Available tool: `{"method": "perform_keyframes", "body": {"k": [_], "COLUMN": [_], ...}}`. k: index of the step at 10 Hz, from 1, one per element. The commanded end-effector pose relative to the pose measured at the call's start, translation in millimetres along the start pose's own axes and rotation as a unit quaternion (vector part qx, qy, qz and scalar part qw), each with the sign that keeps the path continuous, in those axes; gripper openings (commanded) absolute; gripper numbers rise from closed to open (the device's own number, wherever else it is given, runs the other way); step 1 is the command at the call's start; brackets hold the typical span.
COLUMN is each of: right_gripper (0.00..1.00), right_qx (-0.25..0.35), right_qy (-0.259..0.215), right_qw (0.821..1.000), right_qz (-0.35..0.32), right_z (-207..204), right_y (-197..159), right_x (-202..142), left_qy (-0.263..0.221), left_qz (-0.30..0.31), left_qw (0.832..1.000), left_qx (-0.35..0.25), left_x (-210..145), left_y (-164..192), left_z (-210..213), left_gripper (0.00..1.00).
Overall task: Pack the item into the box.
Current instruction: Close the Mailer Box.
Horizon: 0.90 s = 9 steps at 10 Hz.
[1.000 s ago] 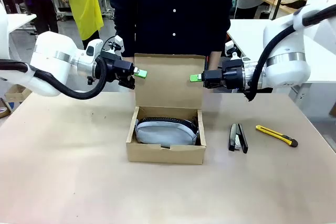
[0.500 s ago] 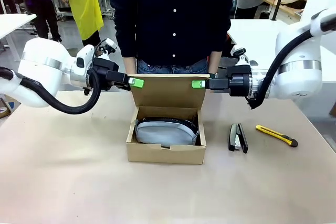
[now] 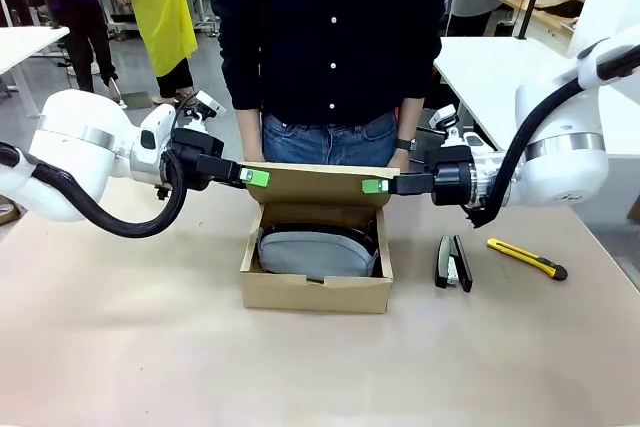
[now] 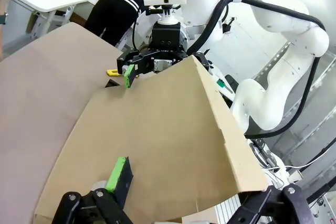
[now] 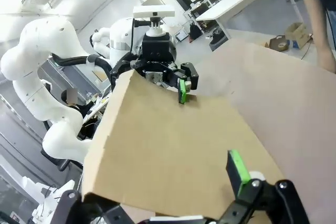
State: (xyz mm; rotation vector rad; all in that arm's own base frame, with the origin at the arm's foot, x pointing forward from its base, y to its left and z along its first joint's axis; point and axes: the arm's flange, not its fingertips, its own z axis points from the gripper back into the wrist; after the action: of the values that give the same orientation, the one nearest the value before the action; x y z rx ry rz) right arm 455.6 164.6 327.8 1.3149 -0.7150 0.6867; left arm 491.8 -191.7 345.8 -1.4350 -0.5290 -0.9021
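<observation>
The left jaws and right jaws both stand wide open, gripping nothing, one green pad of each against the tilted flap lid (image 3: 318, 185) of the box (image 3: 314, 293), which spans between them. The grey-blue pouch (image 3: 312, 252) lies inside the box, below and between both jaws.

The box (image 3: 315, 292) is matt brown corrugated cardboard, the item (image 3: 312, 253) soft grey-blue cloth with a black zipper edge, the worktop (image 3: 140, 347) smooth matt beige, the stapler (image 3: 455, 263) glossy black, the utility knife (image 3: 525, 258) yellow plastic, and the robot arms (image 3: 75, 142) glossy white plastic.
</observation>
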Motion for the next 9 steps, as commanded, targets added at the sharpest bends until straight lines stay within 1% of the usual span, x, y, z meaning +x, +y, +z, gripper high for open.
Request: {"method": "perform_keyframes", "body": {"k": [1,3,4,5,7,8,9], "right_gripper": [1.00,1.00,1.00,1.00,1.00,1.00,1.00], "right_qx": [-0.006,-0.023,-0.032,-0.053,-0.112,-0.110,-0.115], "right_qy": [-0.006,-0.019,-0.036,-0.046,-0.077,-0.107,-0.130], "right_qw": [1.000,0.999,0.998,0.996,0.990,0.987,0.983], "right_qz": [0.027,0.037,0.045,0.050,0.050,0.051,0.053], "right_z": [4.6,21.6,38.7,59.4,108.4,126.4,136.2], "right_y": [1.4,9.5,15.5,22.5,38.0,46.7,52.4], "right_x": [5.8,8.4,8.1,5.2,-5.9,-9.6,-11.5], "left_qy": [-0.010,-0.025,-0.040,-0.061,-0.125,-0.157,-0.185], "left_qz": [-0.019,-0.045,-0.059,-0.063,-0.068,-0.080,-0.094], "left_qw": [1.000,0.999,0.997,0.996,0.988,0.982,0.975], "left_qx": [-0.013,-0.016,0.001,0.017,0.064,0.068,0.078], "left_x": [-2.1,-6.4,-11.1,-17.0,-34.4,-40.8,-43.1], "left_y": [-7.5,-18.8,-27.5,-34.0,-44.7,-52.2,-58.9], "left_z": [6.5,22.2,36.7,54.9,99.2,115.2,122.2], "left_gripper": [1.00,1.00,1.00,1.00,1.00,1.00,1.00]}}
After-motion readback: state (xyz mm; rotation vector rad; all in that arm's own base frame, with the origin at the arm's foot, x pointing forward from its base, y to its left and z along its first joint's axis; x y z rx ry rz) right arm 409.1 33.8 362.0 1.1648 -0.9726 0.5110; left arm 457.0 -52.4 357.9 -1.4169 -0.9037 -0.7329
